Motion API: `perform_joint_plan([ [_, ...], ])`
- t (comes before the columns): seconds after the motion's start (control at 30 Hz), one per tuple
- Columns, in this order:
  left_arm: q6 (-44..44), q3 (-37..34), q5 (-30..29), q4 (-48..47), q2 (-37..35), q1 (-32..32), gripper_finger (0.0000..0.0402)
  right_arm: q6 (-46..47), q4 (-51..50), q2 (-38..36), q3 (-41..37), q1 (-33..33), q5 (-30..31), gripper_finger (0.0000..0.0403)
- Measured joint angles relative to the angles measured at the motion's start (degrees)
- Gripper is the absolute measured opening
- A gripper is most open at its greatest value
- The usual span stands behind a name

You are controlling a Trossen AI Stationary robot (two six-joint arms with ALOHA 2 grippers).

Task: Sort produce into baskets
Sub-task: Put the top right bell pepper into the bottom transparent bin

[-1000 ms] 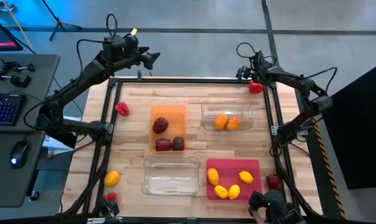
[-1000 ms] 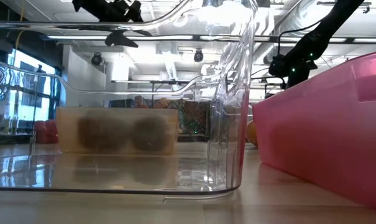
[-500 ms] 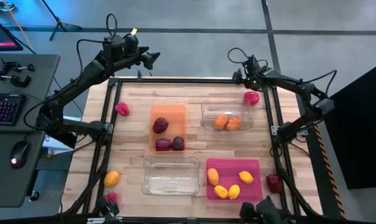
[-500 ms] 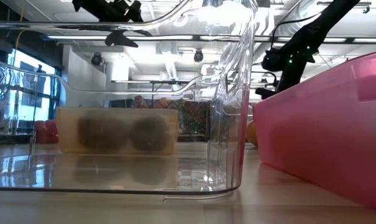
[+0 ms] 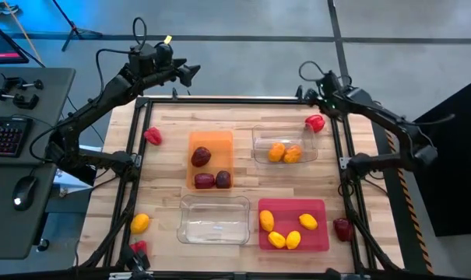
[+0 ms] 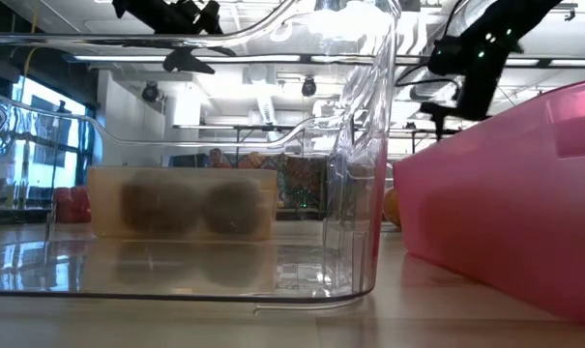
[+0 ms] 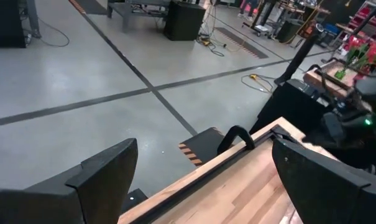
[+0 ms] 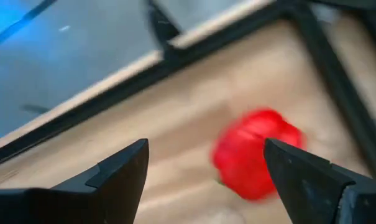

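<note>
My right gripper (image 5: 322, 99) (image 8: 205, 149) is open and empty, up over the table's far right corner. A bright red pepper (image 5: 315, 123) (image 8: 256, 152) lies on the wood just ahead of it, apart from the fingers. My left gripper (image 5: 190, 74) (image 7: 205, 149) waits open and empty beyond the far left edge. The orange basket (image 5: 210, 140) holds three maroon rounds. The far clear basket (image 5: 260, 138) holds two orange rounds. The pink basket (image 5: 292, 204) holds several lemons. The near clear basket (image 5: 214, 204) holds nothing.
Loose produce lies on the table: a red pepper (image 5: 152, 136) at the far left, an orange round (image 5: 140, 223) and a red piece (image 5: 138, 247) at the near left, and a maroon round (image 5: 342, 228) at the near right. A black frame (image 5: 243, 99) rims the table.
The red pepper was at my right gripper by the far right corner. It has come down onto the wood a little nearer and stays there. My right gripper has dipped and then risen, and its arm has swung toward the table's right edge.
</note>
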Motion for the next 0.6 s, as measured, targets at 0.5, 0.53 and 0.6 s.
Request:
perform_joint_plan([
  [0.5,1.89,0.00,1.05,-0.20,-0.02,0.00,0.0360,23.37,-9.53,6.69,0.00,5.63,16.17,0.0309],
  [0.53,1.67,0.00,1.65,-0.41,-0.02,0.00,0.0360,24.68,-9.38,8.12,0.00,5.63,16.19,0.0309],
  [0.6,1.60,0.00,3.11,-1.05,-0.02,0.00,0.0360,26.78,-7.96,10.67,0.00,5.63,16.44,0.0309],
])
